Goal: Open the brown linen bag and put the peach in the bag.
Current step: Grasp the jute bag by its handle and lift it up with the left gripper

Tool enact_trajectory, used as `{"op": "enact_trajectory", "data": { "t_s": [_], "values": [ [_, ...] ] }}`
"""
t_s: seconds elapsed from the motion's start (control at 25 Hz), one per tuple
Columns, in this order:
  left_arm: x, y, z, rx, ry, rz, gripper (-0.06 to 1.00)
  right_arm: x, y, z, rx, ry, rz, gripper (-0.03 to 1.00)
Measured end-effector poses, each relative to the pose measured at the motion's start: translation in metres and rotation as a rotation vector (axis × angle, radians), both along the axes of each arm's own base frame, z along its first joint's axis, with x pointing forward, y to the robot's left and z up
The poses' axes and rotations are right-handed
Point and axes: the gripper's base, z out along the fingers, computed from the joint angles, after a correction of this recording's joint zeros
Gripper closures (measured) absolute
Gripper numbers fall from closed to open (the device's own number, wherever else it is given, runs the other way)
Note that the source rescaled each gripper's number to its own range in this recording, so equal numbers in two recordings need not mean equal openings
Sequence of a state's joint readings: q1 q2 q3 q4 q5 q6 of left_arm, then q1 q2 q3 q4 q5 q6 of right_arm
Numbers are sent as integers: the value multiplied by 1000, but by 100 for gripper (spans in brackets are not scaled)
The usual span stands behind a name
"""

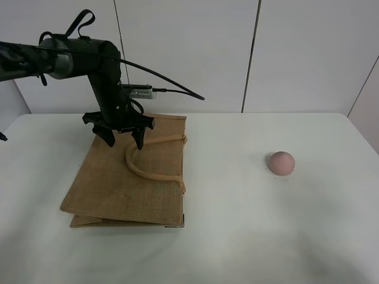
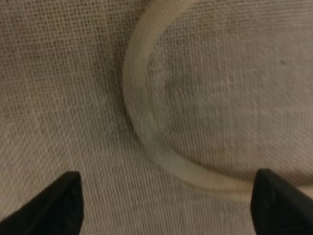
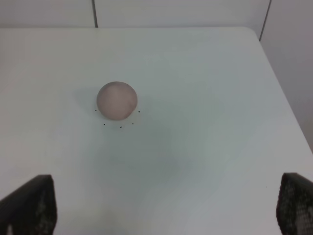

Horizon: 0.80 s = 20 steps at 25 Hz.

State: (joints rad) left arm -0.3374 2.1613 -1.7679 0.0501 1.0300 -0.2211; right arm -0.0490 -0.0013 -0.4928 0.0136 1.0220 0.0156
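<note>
- The brown linen bag (image 1: 118, 183) lies flat and closed on the tabletop (image 1: 249, 236), left of centre. Its looped handle (image 1: 145, 170) rests on the upper panel and is the likeliest purchase for opening it.
- The left jaws point down just above the bag, spread wide on either side of the handle's curve and holding nothing. Whether the tips touch the weave cannot be told.
- The peach (image 1: 281, 162) sits alone on the tabletop, well apart from the bag on its right, presumably waiting until the bag is open.
- The right jaws, visible only in their own wrist view, are spread and empty, with the peach ahead and well clear.
- Only bare tabletop separates peach and bag, so the closed mouth is the real obstacle.
</note>
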Motion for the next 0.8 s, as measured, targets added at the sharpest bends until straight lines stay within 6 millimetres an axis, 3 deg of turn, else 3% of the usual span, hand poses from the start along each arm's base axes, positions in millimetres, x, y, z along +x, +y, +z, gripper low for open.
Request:
{"op": "enact_trajectory", "data": {
  "t_s": [0.32, 0.8],
  "values": [
    [11, -5, -39, -11, 10, 8, -6, 0, 0, 0, 0, 0, 0, -3],
    [16, -5, -67, 21, 30, -2, -6, 0, 0, 0, 0, 0, 0, -3]
  ]
}}
